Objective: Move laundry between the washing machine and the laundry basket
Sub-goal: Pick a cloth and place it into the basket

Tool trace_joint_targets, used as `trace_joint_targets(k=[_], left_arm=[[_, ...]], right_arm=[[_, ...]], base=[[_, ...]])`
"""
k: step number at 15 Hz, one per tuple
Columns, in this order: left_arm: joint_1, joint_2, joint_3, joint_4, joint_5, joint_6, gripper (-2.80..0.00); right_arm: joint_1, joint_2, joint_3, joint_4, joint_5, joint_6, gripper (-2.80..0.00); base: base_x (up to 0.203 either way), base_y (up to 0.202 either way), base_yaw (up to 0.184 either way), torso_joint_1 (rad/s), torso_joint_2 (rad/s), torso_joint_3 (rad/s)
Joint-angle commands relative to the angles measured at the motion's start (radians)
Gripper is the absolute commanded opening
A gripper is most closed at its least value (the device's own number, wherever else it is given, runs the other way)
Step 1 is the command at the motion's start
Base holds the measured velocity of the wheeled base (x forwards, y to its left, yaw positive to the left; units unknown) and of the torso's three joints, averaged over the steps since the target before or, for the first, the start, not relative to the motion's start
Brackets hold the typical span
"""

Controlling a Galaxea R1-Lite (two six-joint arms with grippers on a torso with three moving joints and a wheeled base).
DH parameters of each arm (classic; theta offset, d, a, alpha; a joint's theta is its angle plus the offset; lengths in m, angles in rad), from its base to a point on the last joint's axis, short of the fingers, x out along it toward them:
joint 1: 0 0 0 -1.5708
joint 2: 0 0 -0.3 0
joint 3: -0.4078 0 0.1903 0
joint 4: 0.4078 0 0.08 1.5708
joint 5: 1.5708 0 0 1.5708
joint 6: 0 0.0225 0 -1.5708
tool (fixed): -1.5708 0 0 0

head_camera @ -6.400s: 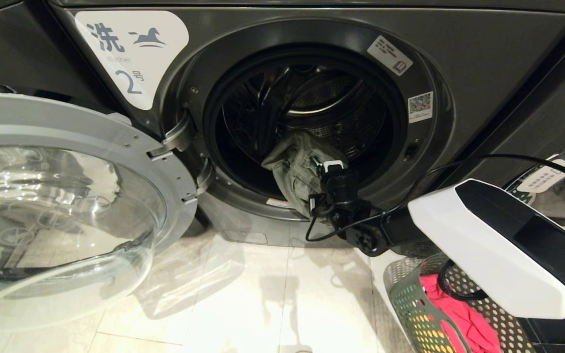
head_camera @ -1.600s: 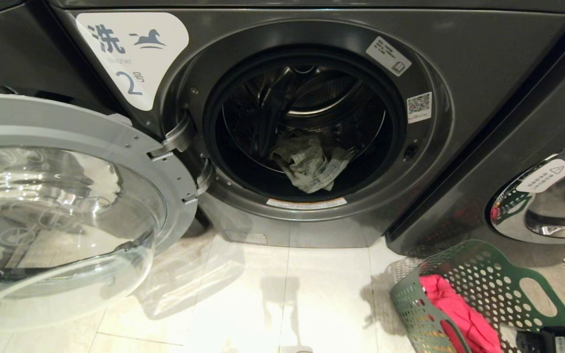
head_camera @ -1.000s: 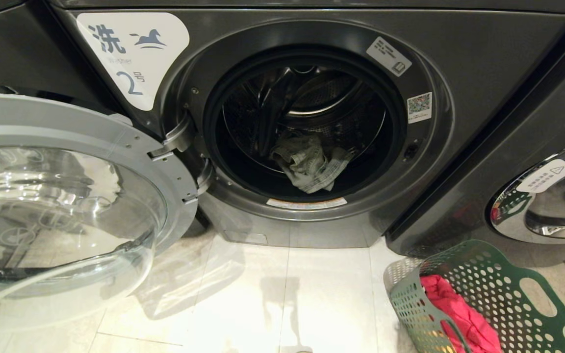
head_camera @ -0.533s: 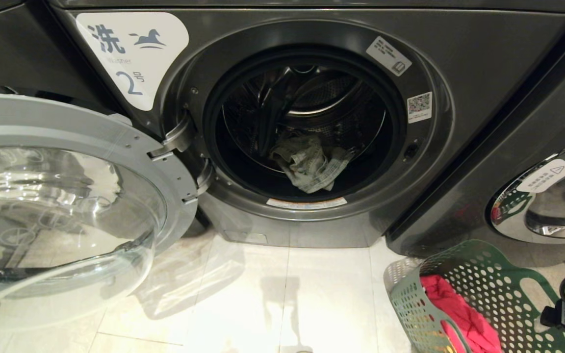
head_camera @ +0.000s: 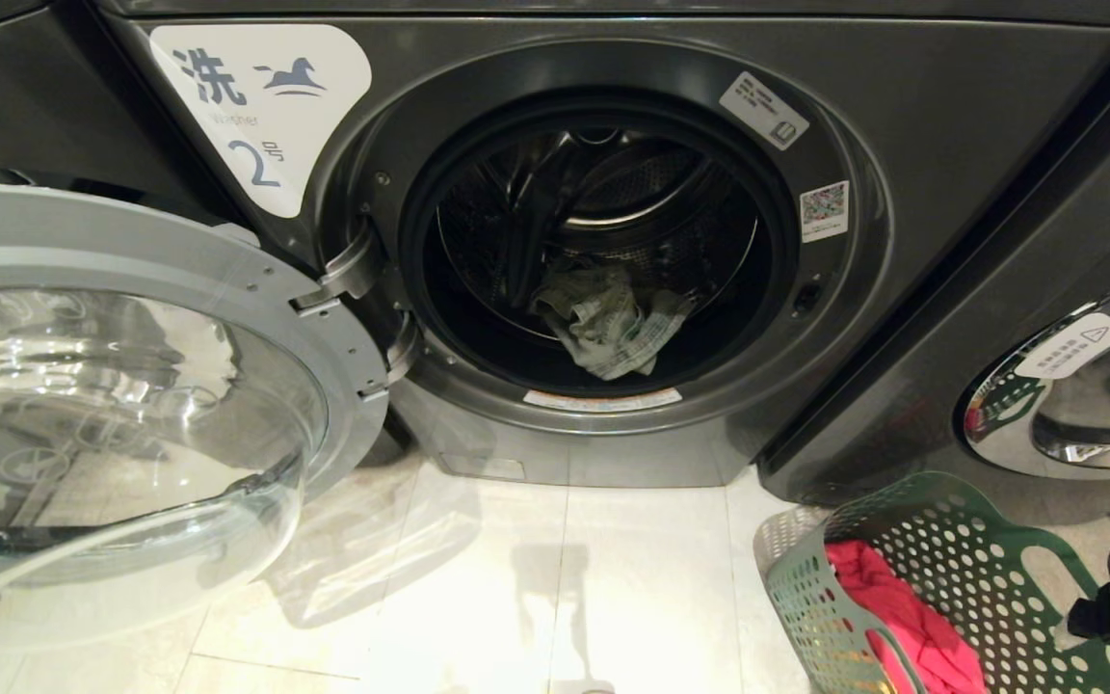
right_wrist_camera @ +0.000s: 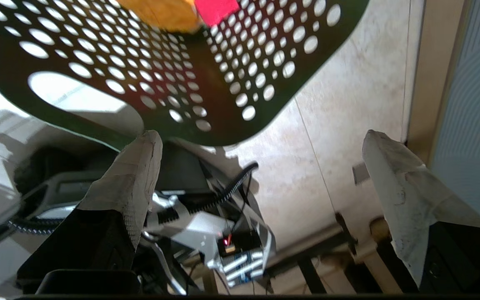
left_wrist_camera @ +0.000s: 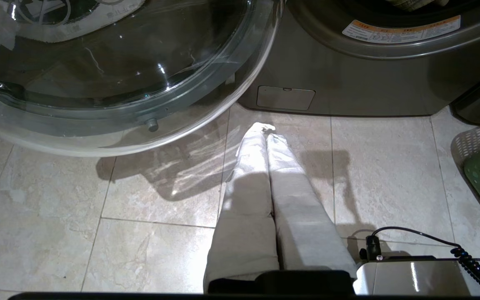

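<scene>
The laundry basket shows partly, cut off below.

Left gripper parked with fingers pressed together; right gripper spread wide, empty.

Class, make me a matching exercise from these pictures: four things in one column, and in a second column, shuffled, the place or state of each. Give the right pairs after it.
Things:
1. washing machine door
2. grey-green garment
3. pink garment
4. left gripper

Place or state:
A. in the laundry basket
B. shut, above the floor tiles
C. swung wide open
D. inside the washing machine drum

Pairs: 1-C, 2-D, 3-A, 4-B
</scene>
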Motion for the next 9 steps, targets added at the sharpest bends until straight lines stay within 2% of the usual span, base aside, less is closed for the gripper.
trace_joint_targets(k=[1, 9], left_arm=[[0.0, 0.001, 0.0, 0.0, 0.0, 0.0, -2.8], [0.0, 0.0, 0.0, 0.0, 0.0, 0.0, -2.8]], right_arm=[[0.001, -0.023, 0.01, -0.05, 0.002, -0.004, 0.0], [0.012, -0.05, 0.027, -0.078, 0.0, -0.009, 0.0]], base=[[0.0, 0.0, 0.0, 0.0, 0.0, 0.0], [0.0, 0.0, 0.0, 0.0, 0.0, 0.0]])
